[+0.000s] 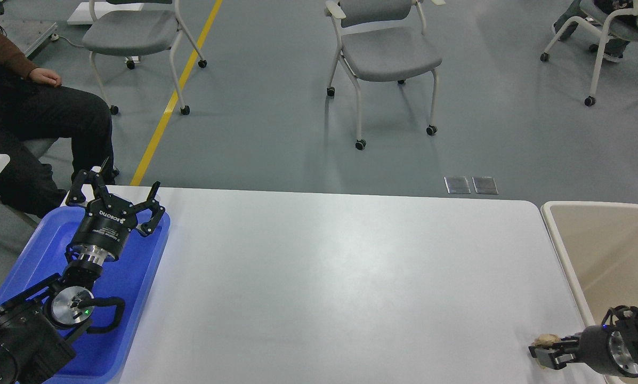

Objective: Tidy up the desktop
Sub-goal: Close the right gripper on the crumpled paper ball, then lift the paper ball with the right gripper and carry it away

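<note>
At the near right edge, the right gripper (pixel 543 354) lies low over the desktop (pixel 340 277), its fingers closed around a small beige lump (pixel 546 340) whose kind I cannot tell, close to the beige rimmed bin (pixel 558 240) that stands just beside the desktop's right end. The desktop itself is a wide white tabletop with rounded corners, filling the middle of the view between bin and tray. On the left, the left gripper (pixel 117 193) hangs above the blue plastic tray (pixel 137 298), its fingers spread wide and holding nothing. Beyond the desktop lies grey floor with a yellow line (pixel 175 96), grey wheeled chairs (pixel 388 53), and a seated person (pixel 25 106) at far left.
</note>
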